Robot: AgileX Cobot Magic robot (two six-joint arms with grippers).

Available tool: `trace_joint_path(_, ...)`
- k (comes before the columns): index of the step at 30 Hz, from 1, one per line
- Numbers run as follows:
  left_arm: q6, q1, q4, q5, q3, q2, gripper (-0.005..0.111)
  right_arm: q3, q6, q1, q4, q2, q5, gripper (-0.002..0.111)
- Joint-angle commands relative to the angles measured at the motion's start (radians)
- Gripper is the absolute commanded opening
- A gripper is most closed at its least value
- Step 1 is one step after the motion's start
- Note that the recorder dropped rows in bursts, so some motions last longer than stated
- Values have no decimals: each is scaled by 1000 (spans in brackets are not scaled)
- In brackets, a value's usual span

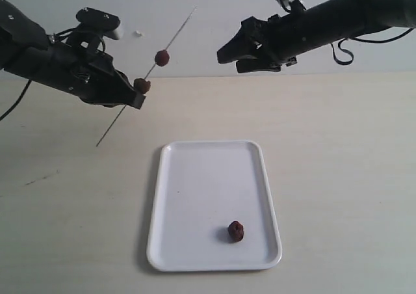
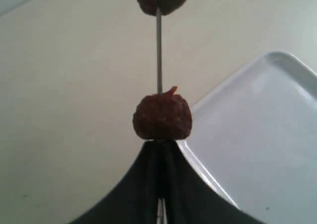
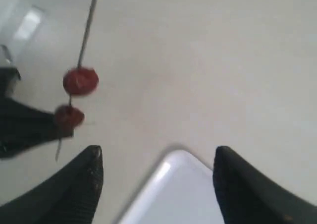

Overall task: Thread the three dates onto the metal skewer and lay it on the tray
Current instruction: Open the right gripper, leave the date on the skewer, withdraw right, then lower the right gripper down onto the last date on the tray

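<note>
The left hand (image 1: 136,97) is clenched on the skewer (image 1: 179,32) and holds it tilted in the air beyond the tray's (image 1: 195,177) far rim, clear of the bench (image 1: 338,177). Two dates are threaded on the rod. The first date (image 1: 142,84) touches the fingertips. The second date (image 1: 162,58) sits further up, apart from the first. The third date (image 1: 236,231) lies loose on the tray, near its front rim. The right hand (image 1: 229,58) hangs released and empty beyond the tray's far rim, well apart from the skewer. The skewer's upper end is bare, with open air around it.
</note>
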Motion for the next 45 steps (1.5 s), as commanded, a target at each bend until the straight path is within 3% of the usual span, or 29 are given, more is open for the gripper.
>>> trace_joint_path(1, -10, 47, -66, -23, -8, -13, 0, -3, -81, 9, -241, -79, 55, 62)
trace_joint_path(10, 12, 67, -69, 120, -8, -72, 0, -1, -150, 155, -657, -119, 119, 62)
trace_joint_path(12, -34, 95, -58, 153, -8, -72, 0, -1, -141, 231, -823, -104, 168, 62)
trace_joint_path(16, -102, 147, 14, 207, -8, -72, 0, -1, -137, 320, -931, -82, 190, 62)
trace_joint_path(23, -111, 196, 16, 248, -8, -72, 0, -1, -171, 421, -974, -61, 190, 62)
trace_joint_path(37, -111, 196, 16, 248, -8, -72, 0, 174, 238, 432, -966, -55, 190, 65)
trace_joint_path(45, -111, 196, 14, 256, -8, -72, 0, 214, 429, 442, -853, -55, 190, 64)
